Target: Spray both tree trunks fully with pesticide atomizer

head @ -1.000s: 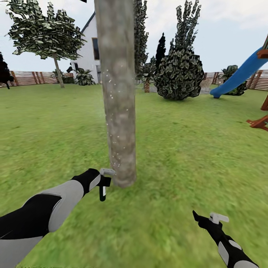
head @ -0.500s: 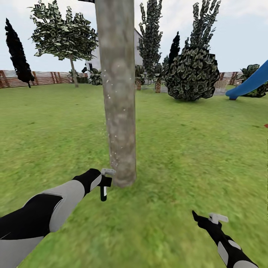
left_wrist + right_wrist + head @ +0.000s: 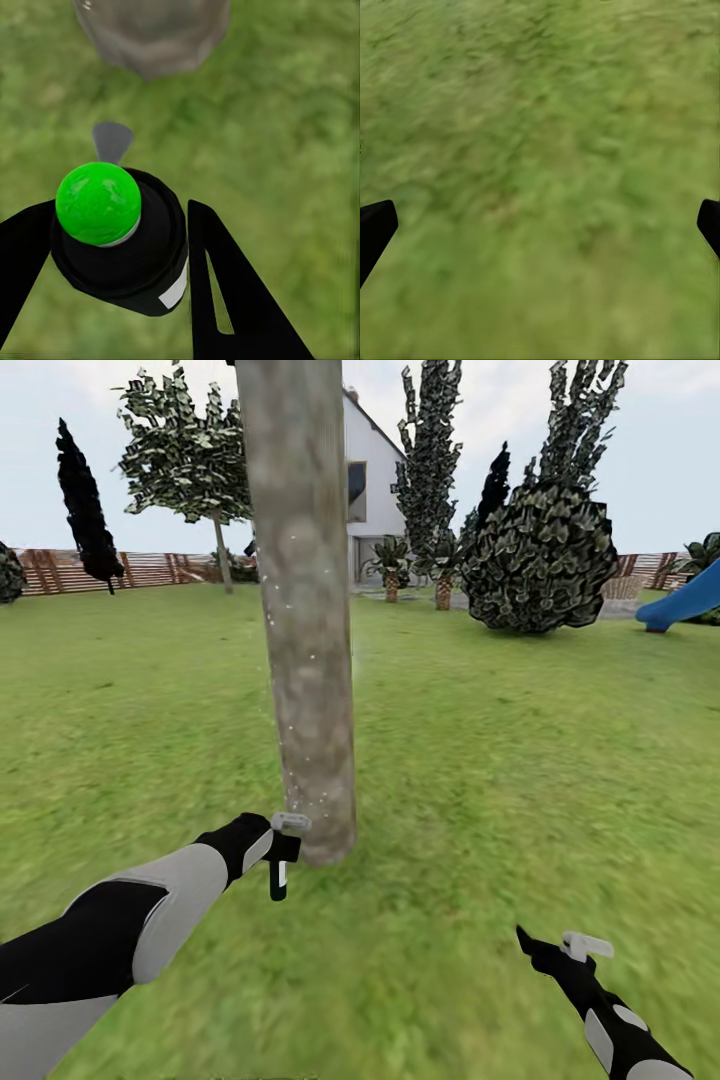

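From the head camera, my left arm reaches forward and right, low over the grass [image 3: 520, 740], its left gripper [image 3: 280, 860] just beside the foot of the tree trunk [image 3: 305, 640], which is flecked with white specks. My right arm lies low at near right, right gripper [image 3: 555, 950] above the lawn.

At the left wrist, the fingers [image 3: 225, 292] clamp the pesticide atomizer [image 3: 120, 236], its green ball on top, nozzle toward the trunk's base.

At the right wrist, both fingertips [image 3: 375, 229] stand wide apart over bare grass.
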